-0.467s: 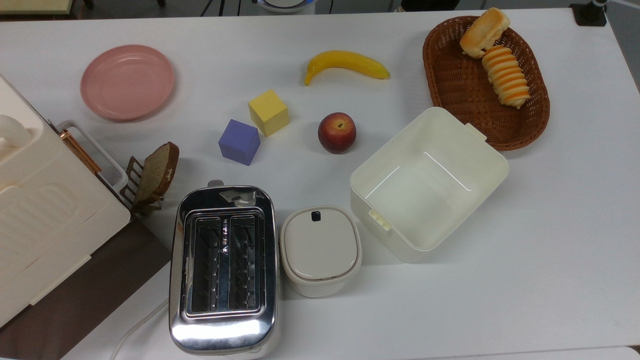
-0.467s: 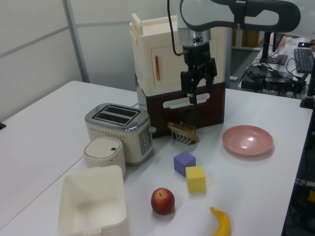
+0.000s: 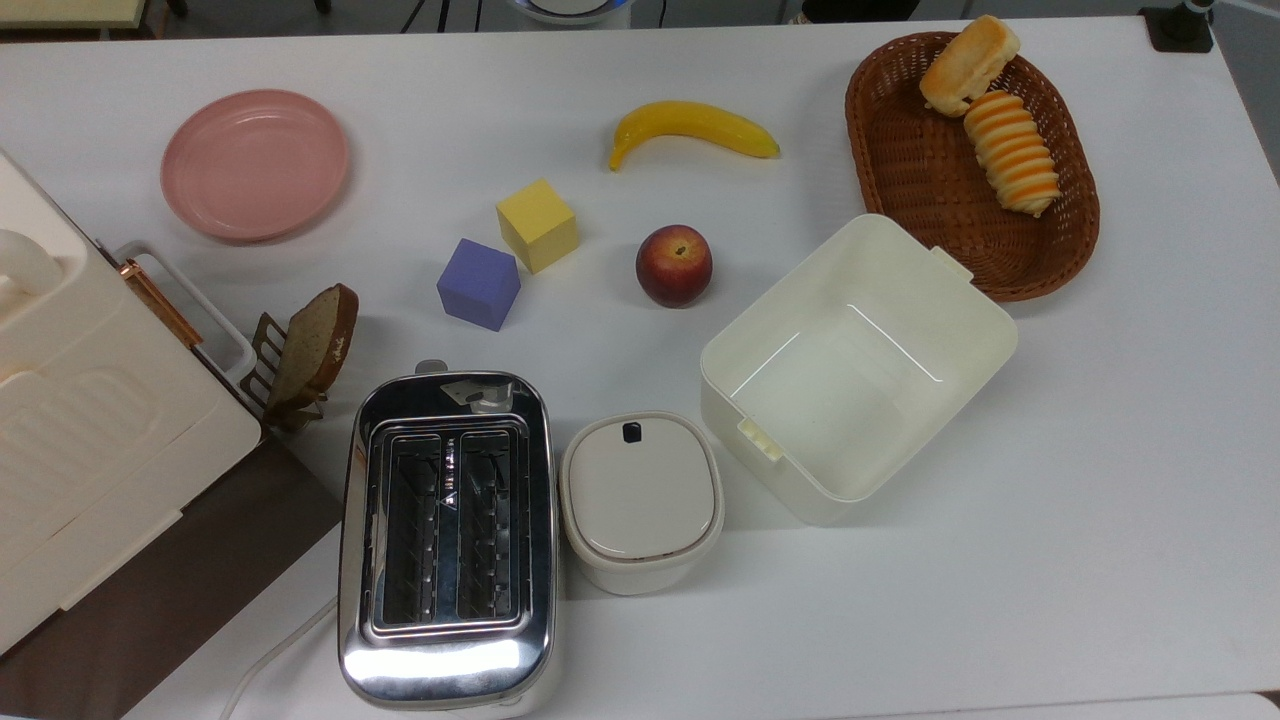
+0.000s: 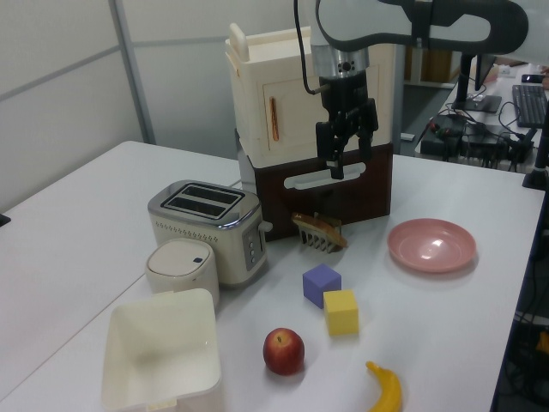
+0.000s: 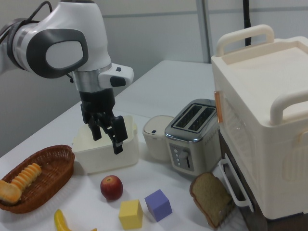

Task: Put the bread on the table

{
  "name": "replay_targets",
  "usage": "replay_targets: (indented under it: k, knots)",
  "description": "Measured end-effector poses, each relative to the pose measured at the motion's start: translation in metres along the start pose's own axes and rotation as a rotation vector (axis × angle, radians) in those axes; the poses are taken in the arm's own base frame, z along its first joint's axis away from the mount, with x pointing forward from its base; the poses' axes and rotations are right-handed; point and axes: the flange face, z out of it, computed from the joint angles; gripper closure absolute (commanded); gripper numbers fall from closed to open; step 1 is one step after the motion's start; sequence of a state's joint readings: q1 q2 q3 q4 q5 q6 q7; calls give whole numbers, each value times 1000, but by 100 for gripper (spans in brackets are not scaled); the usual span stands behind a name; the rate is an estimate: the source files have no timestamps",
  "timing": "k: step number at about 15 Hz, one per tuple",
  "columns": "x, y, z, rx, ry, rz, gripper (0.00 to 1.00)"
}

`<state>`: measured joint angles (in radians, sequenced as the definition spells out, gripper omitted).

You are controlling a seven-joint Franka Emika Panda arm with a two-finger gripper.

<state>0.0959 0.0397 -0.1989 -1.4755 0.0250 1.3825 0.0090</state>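
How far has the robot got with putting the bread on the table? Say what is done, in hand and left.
Nothing is done yet: the bread stands in the small rack beside the toaster. In hand: the gripper hangs open and empty above the table. Left: reach the rack, grasp the bread, lift it out and set it on the bare table.

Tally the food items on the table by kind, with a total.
Bread: 3, a bun and a striped roll in the basket, plus a brown slice on a rack
Banana: 1
Apple: 1
Total: 5
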Motion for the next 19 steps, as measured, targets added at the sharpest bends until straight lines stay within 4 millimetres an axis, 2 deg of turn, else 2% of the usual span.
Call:
replay_targets:
  k: [9,12,15,19]
  knots:
    - [-2,-6,4,2,-29,-21,0]
    - [-5,-24,6,31,-51,-62,0]
    - [-11,-72,12,77,-80,-146,0]
    - [-34,-172,31,61,-134,-232,0]
